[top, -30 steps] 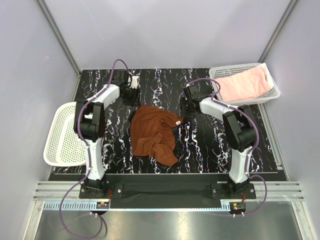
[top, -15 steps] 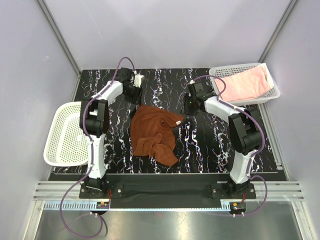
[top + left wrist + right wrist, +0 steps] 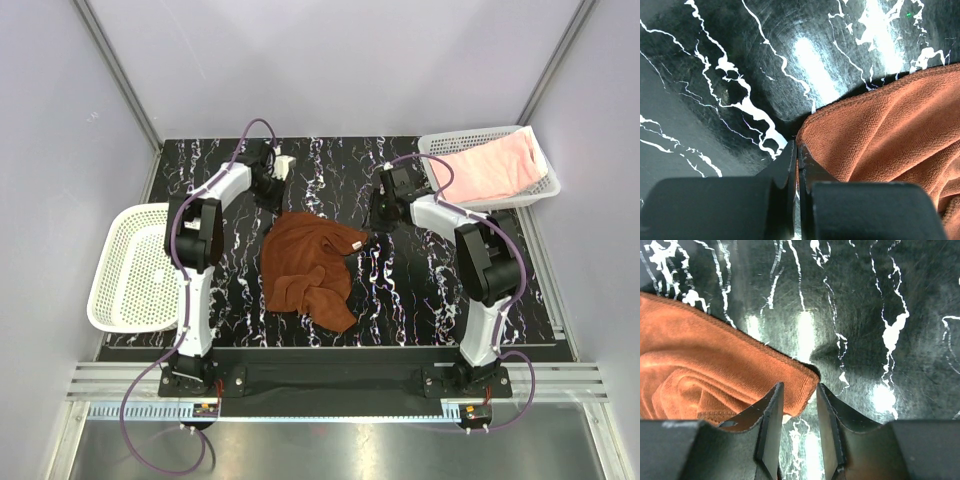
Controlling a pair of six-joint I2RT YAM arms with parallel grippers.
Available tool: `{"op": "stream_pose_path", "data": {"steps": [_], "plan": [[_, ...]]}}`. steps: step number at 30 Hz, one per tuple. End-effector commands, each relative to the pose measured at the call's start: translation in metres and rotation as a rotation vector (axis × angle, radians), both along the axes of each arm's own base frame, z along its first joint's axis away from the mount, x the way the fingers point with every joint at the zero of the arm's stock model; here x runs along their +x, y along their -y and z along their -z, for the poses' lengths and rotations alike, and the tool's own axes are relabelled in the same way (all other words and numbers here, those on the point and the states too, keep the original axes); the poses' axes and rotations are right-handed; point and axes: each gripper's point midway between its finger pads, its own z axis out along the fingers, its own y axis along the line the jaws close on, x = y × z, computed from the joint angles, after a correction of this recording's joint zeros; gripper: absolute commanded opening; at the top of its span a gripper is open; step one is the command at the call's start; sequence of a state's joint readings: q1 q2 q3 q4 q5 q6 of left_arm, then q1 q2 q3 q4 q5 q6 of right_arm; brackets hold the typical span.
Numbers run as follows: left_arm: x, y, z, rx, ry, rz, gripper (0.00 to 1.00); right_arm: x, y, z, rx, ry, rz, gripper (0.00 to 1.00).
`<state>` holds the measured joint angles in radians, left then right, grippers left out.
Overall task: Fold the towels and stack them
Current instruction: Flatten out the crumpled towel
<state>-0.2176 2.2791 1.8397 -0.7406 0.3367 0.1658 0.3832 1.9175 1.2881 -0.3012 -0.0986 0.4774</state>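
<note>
We see the brown towel [image 3: 305, 262] crumpled on the desk [image 3: 400, 300].
Left hand [image 3: 797, 150] pinched shut on one corner; right hand [image 3: 799, 386] narrowly open astride another.

Overall: bright, even white light from above in all 3 views.
Glare: 2 broad white patches on the glossy table [image 3: 810, 65] in the left wrist view; 4 smaller ones in the right wrist view.
Shadows: soft and short; a dark band lies under the towel [image 3: 890, 125] edge in both wrist views.
Focus: top view sharp; wrist views crisp on towel weave, with the fingers [image 3: 715, 210] blurred at the bottom.
Distortion: posts [image 3: 115, 70] lean outward in the top view.
</note>
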Motion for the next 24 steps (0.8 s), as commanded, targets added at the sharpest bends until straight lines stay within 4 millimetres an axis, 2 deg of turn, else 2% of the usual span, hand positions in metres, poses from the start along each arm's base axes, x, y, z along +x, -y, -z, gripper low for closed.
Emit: {"op": "stream_pose_path", "data": {"steps": [1, 5, 10, 21, 24], "plan": [[0.004, 0.008, -0.004, -0.034, 0.013, 0.021, 0.00, 0.005, -0.004, 0.007, 0.038, -0.010, 0.045, 0.39], [0.003, 0.012, -0.006, -0.053, 0.013, 0.024, 0.00, 0.006, 0.006, 0.015, 0.001, -0.024, 0.107, 0.41], [0.001, 0.012, -0.007, -0.056, 0.019, 0.020, 0.00, 0.010, 0.005, 0.020, -0.014, -0.025, 0.096, 0.37], [0.002, 0.008, -0.018, -0.045, 0.051, -0.014, 0.00, -0.005, 0.014, 0.043, -0.119, -0.101, 0.093, 0.33], [-0.001, 0.007, -0.021, -0.040, 0.053, -0.019, 0.00, -0.010, 0.010, 0.047, -0.163, -0.115, 0.070, 0.33]]}}
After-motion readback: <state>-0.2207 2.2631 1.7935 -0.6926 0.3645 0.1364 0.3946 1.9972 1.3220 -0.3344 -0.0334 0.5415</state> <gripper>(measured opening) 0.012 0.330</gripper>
